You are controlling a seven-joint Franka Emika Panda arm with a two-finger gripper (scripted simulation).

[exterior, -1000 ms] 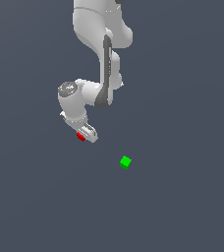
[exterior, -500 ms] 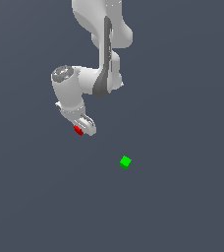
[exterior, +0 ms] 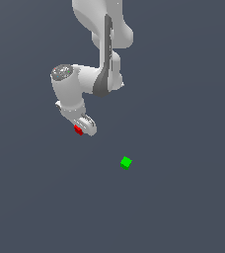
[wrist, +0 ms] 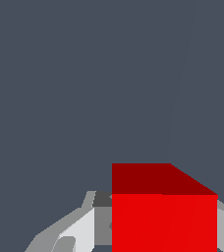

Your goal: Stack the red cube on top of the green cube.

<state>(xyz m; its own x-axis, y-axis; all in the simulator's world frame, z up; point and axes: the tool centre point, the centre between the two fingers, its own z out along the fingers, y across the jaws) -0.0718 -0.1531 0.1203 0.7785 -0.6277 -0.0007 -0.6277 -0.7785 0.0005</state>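
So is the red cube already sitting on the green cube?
No, the red cube is in the tool, well apart from the green cube toward the exterior view's left.

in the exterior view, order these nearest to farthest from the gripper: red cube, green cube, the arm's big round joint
1. red cube: held between the fingers of the gripper, touching it.
2. round joint: just above the gripper, slightly toward the exterior view's left.
3. green cube: alone on the floor, below the gripper and toward the exterior view's right, clearly farthest.
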